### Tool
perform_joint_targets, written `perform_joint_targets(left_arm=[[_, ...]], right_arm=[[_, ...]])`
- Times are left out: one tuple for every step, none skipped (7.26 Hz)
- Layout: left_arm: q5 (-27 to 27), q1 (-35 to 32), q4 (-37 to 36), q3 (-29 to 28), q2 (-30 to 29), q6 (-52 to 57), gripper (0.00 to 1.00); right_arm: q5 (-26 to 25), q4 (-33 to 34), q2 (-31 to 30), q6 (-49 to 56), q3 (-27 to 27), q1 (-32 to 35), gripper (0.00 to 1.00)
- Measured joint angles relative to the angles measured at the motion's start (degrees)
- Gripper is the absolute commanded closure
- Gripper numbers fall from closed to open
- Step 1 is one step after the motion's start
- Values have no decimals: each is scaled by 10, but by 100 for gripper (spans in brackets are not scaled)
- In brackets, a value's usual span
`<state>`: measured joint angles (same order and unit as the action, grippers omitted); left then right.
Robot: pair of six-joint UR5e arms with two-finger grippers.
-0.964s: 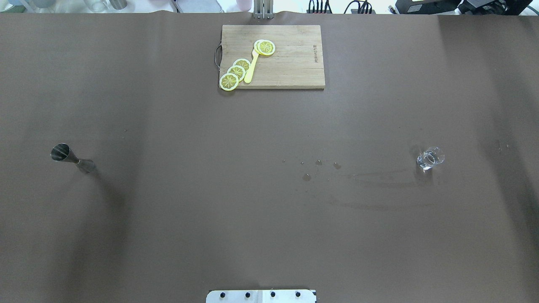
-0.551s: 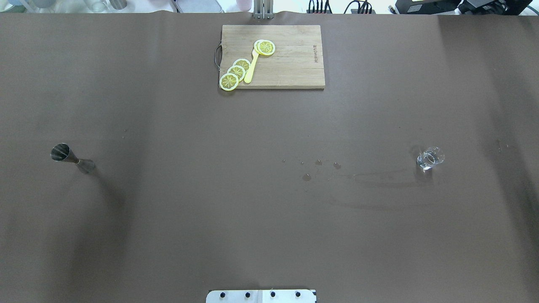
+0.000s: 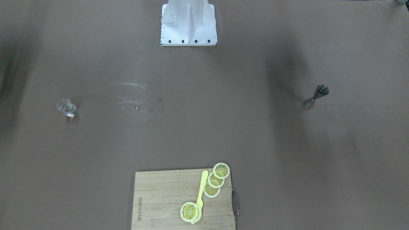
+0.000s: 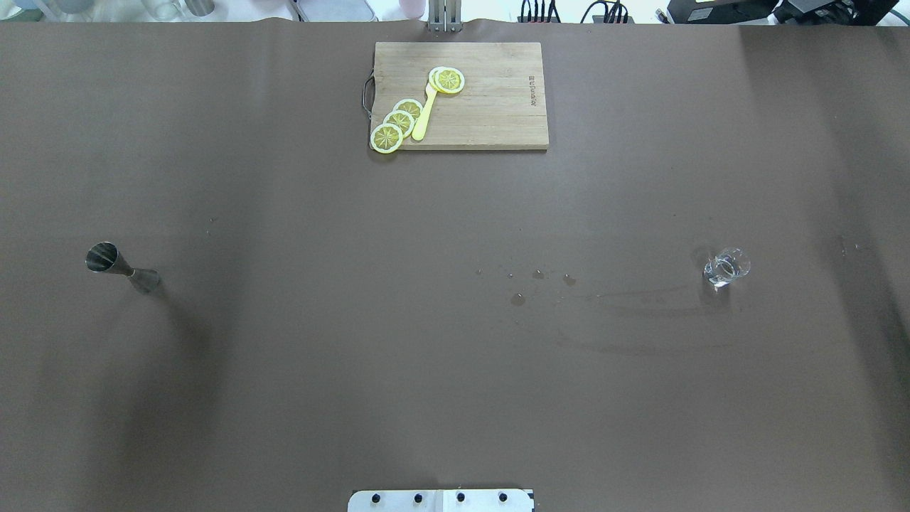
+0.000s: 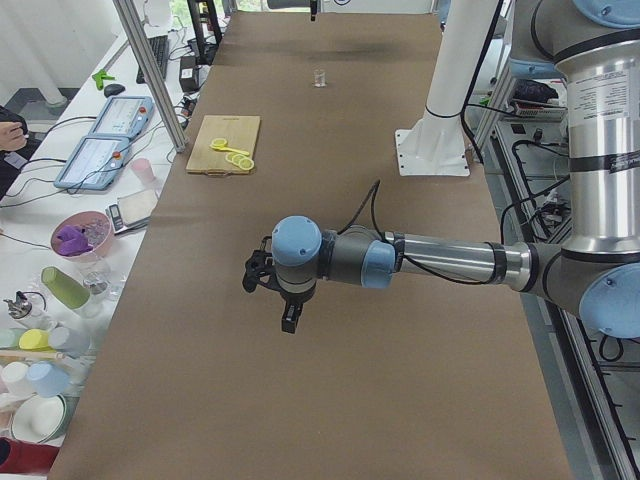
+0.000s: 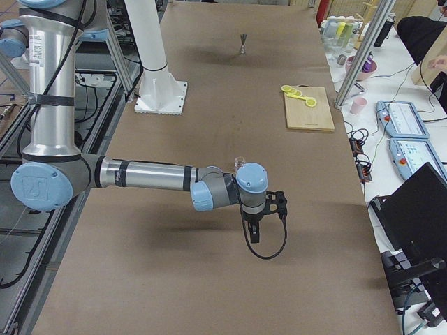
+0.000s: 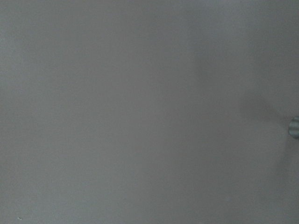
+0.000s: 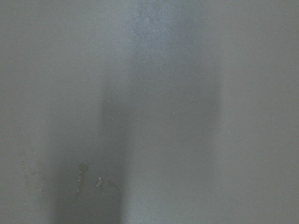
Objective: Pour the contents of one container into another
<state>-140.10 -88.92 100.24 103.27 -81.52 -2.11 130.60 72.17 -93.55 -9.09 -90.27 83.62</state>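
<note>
**Both grippers empty, open or closed unreadable from here**

Overhead, I see the small clear glass cup (image 4: 726, 267) standing mid right and the silvery hourglass steel jigger (image 4: 121, 267) far left. The left gripper (image 5: 288, 318) and right gripper (image 6: 253, 234) show only in side views, both empty, but I cannot tell whether they are open or closed.

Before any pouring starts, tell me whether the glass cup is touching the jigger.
Apart. The overhead view shows the glass cup far right, the jigger far left, with a wide stretch of table cover between them.

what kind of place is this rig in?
Robot lab, most likely: the left arm over a brown-covered table, teach pendants beside it, and a cutting board staged as a kitchen prop.
</note>
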Motion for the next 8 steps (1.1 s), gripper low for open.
perform_joint_targets(left_arm=[[5,1,52,0,0,-51,3],[16,3,95,1,0,-93,3],[31,8,122,3,-2,-122,3],[47,16,145,7,-2,-146,3],[61,28,170,15,-2,-173,3],[87,47,195,32,-1,-205,3],[121,73,224,49,3,-242,3],[157,101,262,62,8,-284,3]], right_arm=[[0,0,5,-1,3,0,0],[1,0,8,0,7,0,0],[1,0,11,2,11,-1,0],[1,0,11,9,15,-1,0],[1,1,12,30,18,-2,0],[3,1,12,61,20,-3,0],[13,0,12,99,19,-4,0],[31,0,11,148,18,-5,0]])
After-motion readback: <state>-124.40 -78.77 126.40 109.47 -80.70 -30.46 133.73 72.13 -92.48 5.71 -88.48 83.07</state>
